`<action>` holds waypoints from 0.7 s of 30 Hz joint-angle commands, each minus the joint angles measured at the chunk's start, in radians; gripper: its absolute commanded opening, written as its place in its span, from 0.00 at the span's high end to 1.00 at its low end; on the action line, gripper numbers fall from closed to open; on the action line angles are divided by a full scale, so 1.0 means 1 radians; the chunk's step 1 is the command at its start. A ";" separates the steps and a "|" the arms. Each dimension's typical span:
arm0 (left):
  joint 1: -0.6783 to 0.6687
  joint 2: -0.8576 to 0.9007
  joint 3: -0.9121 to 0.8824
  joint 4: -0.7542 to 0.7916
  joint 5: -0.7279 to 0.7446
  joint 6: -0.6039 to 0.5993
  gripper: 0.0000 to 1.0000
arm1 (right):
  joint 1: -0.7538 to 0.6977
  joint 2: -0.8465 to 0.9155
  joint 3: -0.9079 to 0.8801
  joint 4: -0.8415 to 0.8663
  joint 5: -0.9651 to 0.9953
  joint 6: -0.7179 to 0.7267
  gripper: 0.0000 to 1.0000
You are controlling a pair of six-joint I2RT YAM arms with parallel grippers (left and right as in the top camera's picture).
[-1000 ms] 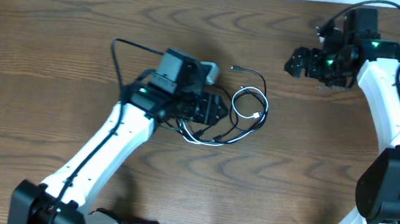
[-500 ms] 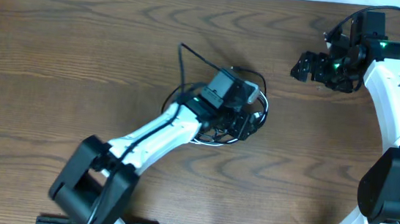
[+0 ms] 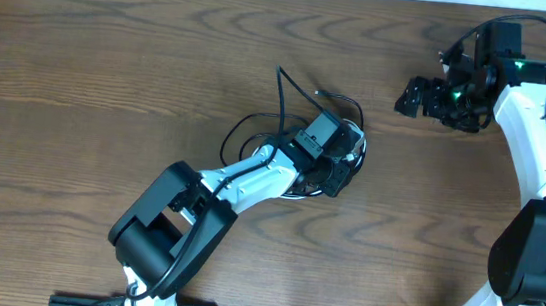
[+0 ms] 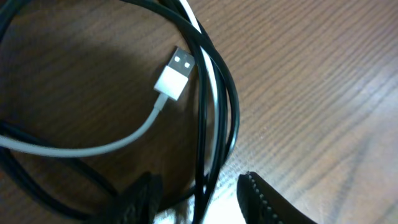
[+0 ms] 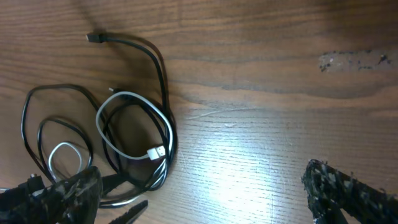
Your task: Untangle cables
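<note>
The cables lie tangled mid-table: a black cable [image 3: 354,107] and a white cable [image 5: 102,118] looped through each other. My left gripper [image 3: 337,172] is down on the right side of the tangle. In the left wrist view its jaws [image 4: 199,202] stand apart, with two black cable [image 4: 219,81] strands running between them, not pinched. The white cable's USB plug [image 4: 174,73] lies just ahead. My right gripper [image 3: 412,94] hangs open at the back right, away from the cables, with nothing between its fingers [image 5: 348,193].
Bare wooden table [image 3: 109,77] surrounds the tangle. A loose black plug end [image 5: 94,38] points to the left. The black cable's outer loop [image 3: 238,128] spreads left of my left arm. The table's far edge runs just behind my right arm.
My left arm swung right and came down onto the tangle, and its jaws narrowed around the black strands. The right arm shifted only slightly.
</note>
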 commanded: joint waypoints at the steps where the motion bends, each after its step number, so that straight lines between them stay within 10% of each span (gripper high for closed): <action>1: -0.014 0.023 0.005 0.012 -0.047 0.022 0.59 | 0.006 -0.023 -0.013 0.002 -0.003 -0.014 0.01; 21: -0.046 0.037 0.003 -0.030 -0.125 -0.069 0.92 | 0.093 -0.023 -0.013 -0.032 0.030 0.006 0.10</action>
